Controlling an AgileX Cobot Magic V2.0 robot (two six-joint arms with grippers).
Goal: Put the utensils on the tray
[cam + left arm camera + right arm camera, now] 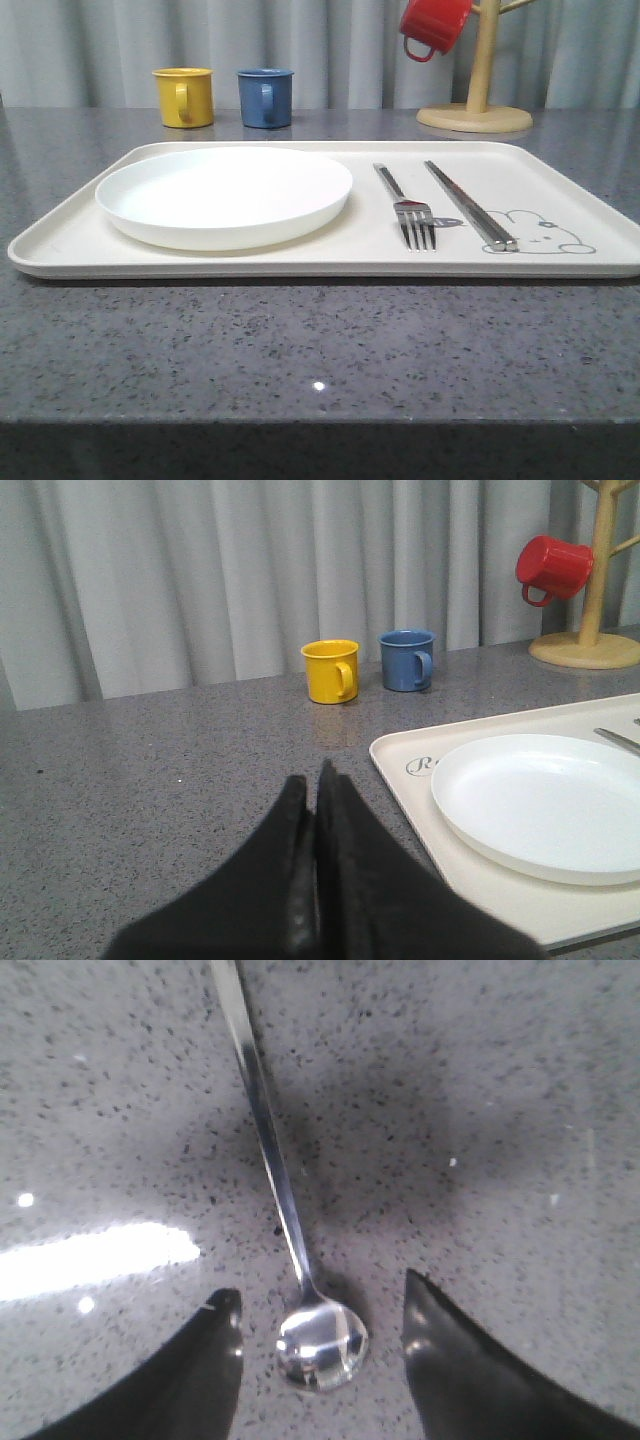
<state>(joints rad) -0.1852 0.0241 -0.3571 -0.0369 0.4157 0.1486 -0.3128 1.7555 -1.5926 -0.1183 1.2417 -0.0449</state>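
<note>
On the grey table (300, 340) in the front view, the tray (60, 245) is seen holding the plate (225, 195), the fork (405, 205) and the chopsticks (470, 205), whose tips overlap the rabbit drawing (545, 232). A yellow mug (184, 96) and a blue mug (265, 97) are set behind the tray; the red mug (435, 25) is cut off on its wooden stand (478, 100).

In the left wrist view, the left gripper (315, 785) is pressed together, empty, with the tray's lettering half hidden by the plate just beyond it.

In the right wrist view, the right gripper (320, 1300) is spread apart; the spoon (290, 1230) lies on the table, its bowl between the fingers, untouched, its handle cut off.
</note>
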